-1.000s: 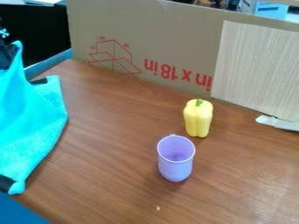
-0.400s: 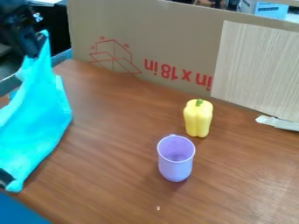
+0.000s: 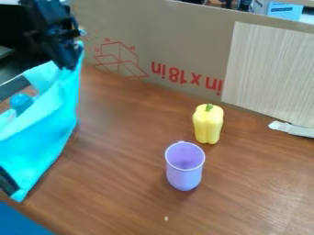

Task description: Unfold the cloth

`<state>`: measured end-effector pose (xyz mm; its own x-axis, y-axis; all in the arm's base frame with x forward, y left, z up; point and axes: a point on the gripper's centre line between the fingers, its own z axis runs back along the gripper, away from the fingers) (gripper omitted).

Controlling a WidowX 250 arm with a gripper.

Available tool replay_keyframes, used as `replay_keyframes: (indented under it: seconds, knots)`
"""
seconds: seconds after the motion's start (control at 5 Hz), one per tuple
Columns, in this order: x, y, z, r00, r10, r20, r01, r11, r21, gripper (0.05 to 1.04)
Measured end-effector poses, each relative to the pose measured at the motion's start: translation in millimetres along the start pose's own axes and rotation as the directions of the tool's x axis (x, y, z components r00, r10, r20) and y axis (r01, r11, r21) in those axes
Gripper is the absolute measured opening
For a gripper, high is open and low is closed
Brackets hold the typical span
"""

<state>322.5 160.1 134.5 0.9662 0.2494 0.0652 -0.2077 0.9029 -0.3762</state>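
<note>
At the upper left, the black gripper (image 3: 72,57) is shut on the top corner of the bright cyan cloth (image 3: 52,121). From there the cloth hangs down the left side of the view, its lower part resting at the table's left edge. Dark patches mark its lower left corner and its upper left part. The gripper is above the table, in front of the cardboard's left end.
A purple cup (image 3: 184,174) stands near the middle of the wooden table (image 3: 122,183), with a yellow pepper (image 3: 208,124) just behind it. Cardboard (image 3: 165,46) lines the back. A round blue object (image 3: 21,102) shows behind the cloth at left.
The gripper has come in from the upper left and moved right, drawing the cloth's top corner along. The cloth's lower corner has hardly shifted; the round blue object has come into view.
</note>
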Motion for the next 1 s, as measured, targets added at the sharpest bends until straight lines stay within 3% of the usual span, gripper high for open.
replay_keyframes:
  seconds: [0.6,1.0]
  knots:
    - [23,-49,-36,0.998,0.053,0.037,-0.056,0.994,0.089,0.055]
    - [30,-59,-88,0.983,0.186,-0.005,-0.183,0.970,0.158,0.055]
